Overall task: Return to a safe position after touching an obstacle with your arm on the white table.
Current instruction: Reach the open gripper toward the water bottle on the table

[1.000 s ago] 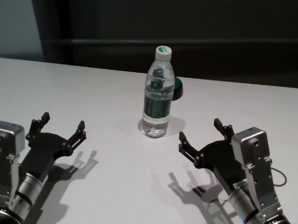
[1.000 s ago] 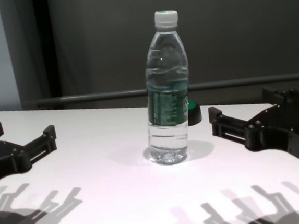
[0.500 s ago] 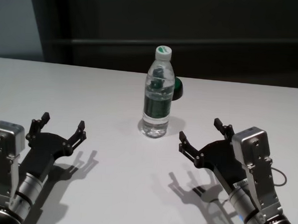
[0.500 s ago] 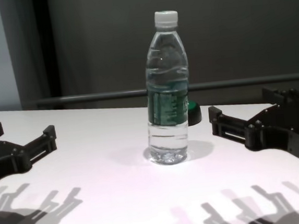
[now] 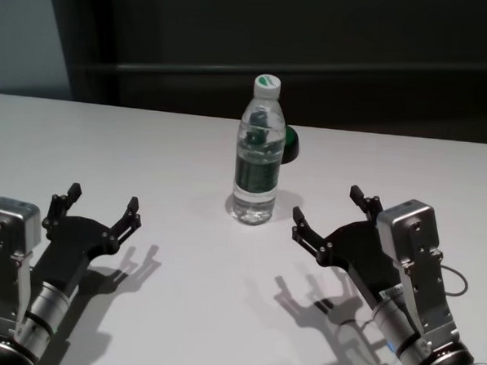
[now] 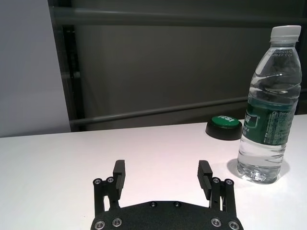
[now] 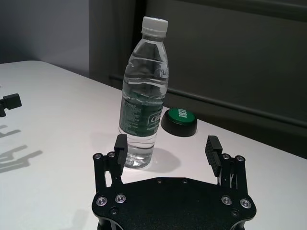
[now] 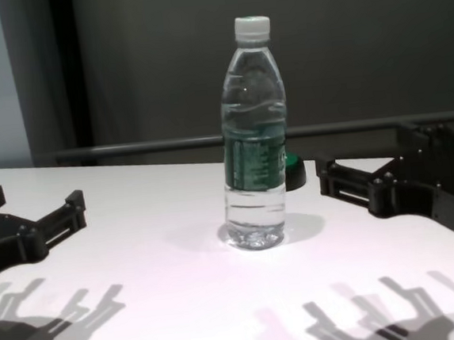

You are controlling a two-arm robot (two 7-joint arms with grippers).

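The water bottle (image 5: 258, 155) stands upright near the middle of the white table (image 5: 147, 153), its white cap on and its dark green label band around the middle. Just behind it, on its right, sits a low black round object with a green top (image 5: 289, 144), partly hidden by the bottle in the head view.

The right gripper (image 5: 332, 216) hovers over the table on the near right of the bottle, with its fingers spread wide apart and nothing between them. The bottle is ahead of it and to its left, close but not touching; in the right wrist view the bottle (image 7: 144, 91) rises just beyond one fingertip (image 7: 120, 143), and a gap seems to remain, though the angle makes this hard to judge.

The left gripper (image 5: 102, 206) is held over the near left of the table, fingers likewise wide apart and empty. The bottle is well apart from it, ahead and to its right, as the left wrist view shows (image 6: 269, 105). Both grippers cast sharp shadows on the tabletop below them.
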